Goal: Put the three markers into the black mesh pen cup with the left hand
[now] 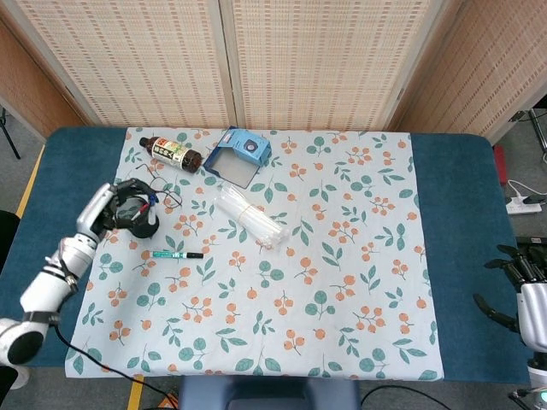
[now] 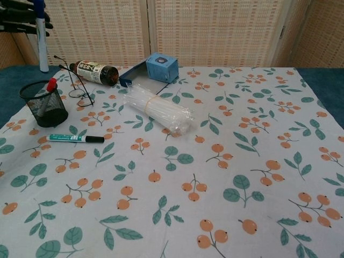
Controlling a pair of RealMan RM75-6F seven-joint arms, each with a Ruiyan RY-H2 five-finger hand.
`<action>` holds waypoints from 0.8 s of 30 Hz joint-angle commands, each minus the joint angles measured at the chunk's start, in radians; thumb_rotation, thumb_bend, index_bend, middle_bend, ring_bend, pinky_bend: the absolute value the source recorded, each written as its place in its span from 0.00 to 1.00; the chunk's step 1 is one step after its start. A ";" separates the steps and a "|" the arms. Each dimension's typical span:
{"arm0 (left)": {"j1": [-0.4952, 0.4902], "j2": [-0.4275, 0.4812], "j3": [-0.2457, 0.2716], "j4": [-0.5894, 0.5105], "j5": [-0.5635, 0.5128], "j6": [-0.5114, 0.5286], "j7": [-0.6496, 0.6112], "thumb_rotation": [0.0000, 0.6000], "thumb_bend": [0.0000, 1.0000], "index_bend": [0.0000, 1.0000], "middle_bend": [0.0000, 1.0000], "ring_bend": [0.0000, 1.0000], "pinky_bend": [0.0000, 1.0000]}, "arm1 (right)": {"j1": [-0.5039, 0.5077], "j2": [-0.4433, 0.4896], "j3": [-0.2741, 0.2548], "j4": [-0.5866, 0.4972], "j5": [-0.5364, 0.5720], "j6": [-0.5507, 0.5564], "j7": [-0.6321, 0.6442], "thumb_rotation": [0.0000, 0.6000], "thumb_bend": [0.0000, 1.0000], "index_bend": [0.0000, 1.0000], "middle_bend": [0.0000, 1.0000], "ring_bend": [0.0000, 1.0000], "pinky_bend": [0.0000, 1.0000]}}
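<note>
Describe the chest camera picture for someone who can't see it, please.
At the top left, the robot's left hand holds a blue marker upright above a black mesh pen cup that already has a red-capped marker in it. A green marker lies on the floral tablecloth nearby.

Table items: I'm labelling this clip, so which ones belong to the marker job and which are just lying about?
Job: pen cup with a red marker in it; blue marker held above it by the left hand; green marker on the cloth.

Lying about: bottle, glasses, blue box, plastic bundle.
</note>
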 commanded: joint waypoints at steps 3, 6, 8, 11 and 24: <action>-0.107 0.041 0.040 0.206 0.132 -0.088 -0.196 1.00 0.42 0.58 0.74 0.27 0.18 | 0.000 -0.003 0.000 -0.005 -0.001 0.001 -0.012 1.00 0.10 0.41 0.22 0.33 0.16; -0.119 0.031 0.085 0.234 0.163 -0.057 -0.261 1.00 0.42 0.58 0.74 0.27 0.18 | 0.000 -0.003 -0.001 -0.007 -0.002 0.001 -0.011 1.00 0.10 0.41 0.22 0.33 0.16; -0.125 0.020 0.121 0.254 0.187 -0.032 -0.307 1.00 0.42 0.58 0.74 0.27 0.18 | -0.001 -0.003 0.000 -0.008 0.000 0.001 -0.009 1.00 0.10 0.41 0.22 0.33 0.16; -0.132 0.006 0.152 0.277 0.205 -0.007 -0.339 1.00 0.42 0.58 0.73 0.27 0.18 | -0.002 -0.003 0.000 -0.008 0.001 0.002 -0.007 1.00 0.10 0.41 0.22 0.33 0.16; -0.210 -0.120 0.332 0.498 0.280 0.119 -0.583 1.00 0.43 0.58 0.73 0.27 0.17 | -0.001 -0.007 0.000 -0.006 0.006 -0.004 -0.016 1.00 0.10 0.41 0.22 0.33 0.16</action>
